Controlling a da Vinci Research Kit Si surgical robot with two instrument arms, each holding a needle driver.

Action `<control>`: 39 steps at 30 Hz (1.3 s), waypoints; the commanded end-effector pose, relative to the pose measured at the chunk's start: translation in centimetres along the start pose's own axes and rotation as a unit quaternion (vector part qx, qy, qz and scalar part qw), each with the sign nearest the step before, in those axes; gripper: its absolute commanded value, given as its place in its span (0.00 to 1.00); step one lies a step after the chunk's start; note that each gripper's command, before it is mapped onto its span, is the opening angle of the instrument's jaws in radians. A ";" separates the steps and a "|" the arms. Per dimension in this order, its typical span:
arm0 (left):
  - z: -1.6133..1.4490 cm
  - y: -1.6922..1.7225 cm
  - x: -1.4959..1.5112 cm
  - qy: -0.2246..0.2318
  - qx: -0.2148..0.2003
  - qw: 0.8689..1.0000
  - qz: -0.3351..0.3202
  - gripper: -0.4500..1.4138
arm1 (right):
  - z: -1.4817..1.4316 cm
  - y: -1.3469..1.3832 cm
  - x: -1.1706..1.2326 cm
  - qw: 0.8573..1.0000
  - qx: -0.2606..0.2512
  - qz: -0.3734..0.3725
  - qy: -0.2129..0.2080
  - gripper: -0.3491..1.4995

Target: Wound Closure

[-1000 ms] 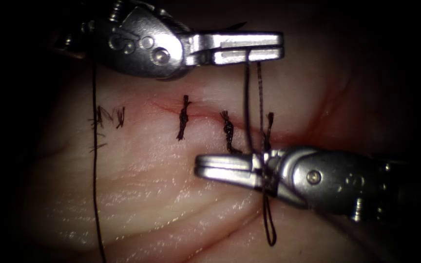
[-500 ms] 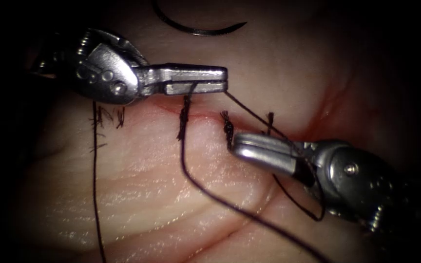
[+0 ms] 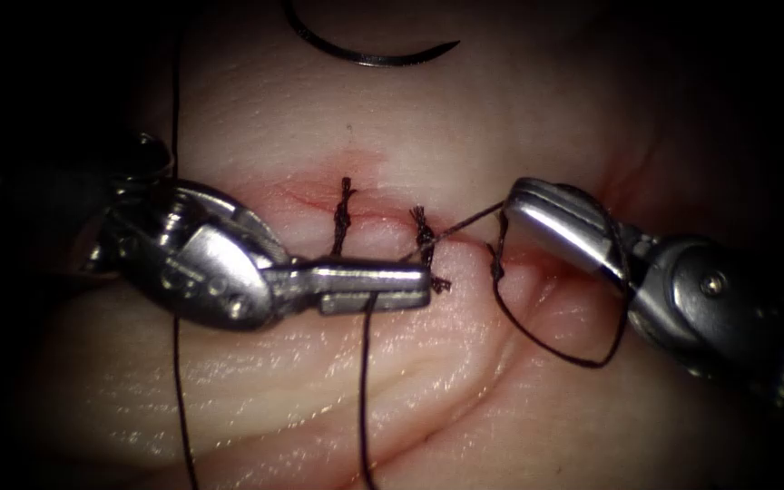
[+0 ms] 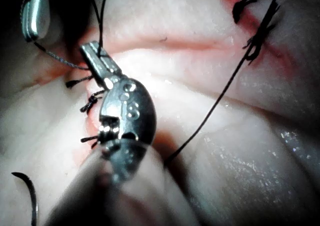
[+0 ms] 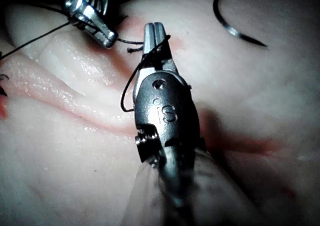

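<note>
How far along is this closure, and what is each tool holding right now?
Done: two knotted dark stitches cross the pink tissue's reddened cut. In hand: a third stitch at the right end, its dark thread looped around the right tool; the left tool grips thread. The curved dark needle lies free on the tissue, unheld. Left: securing this stitch.

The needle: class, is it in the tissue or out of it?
Out. The needle lies free on the tissue above the cut, its tip and part of its curve visible, held by neither tool.
</note>
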 end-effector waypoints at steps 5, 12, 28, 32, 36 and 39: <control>0.21 0.21 0.00 -0.002 -0.017 1.000 -0.014 0.00 | 0.08 -0.01 -0.12 0.997 -0.029 0.043 -0.058 0.35; 0.43 0.37 0.14 0.005 -0.031 0.999 -0.028 0.00 | 0.08 -0.03 -0.26 0.983 -0.059 0.142 -0.097 0.06; 0.57 0.39 0.29 0.010 -0.042 0.999 -0.033 0.00 | 0.16 0.11 -0.48 0.938 -0.160 0.245 -0.187 0.55; 0.58 0.38 0.28 0.011 -0.043 0.998 -0.036 0.00 | 0.17 0.17 -0.52 0.928 -0.180 0.246 -0.217 0.59; 0.59 0.37 0.28 0.010 -0.044 0.998 -0.037 0.00 | 0.18 0.32 -0.62 0.917 -0.196 0.255 -0.234 0.57; 0.59 0.36 0.28 0.009 -0.043 0.998 -0.037 0.00 | 0.21 0.37 -0.68 0.912 -0.198 0.268 -0.240 0.52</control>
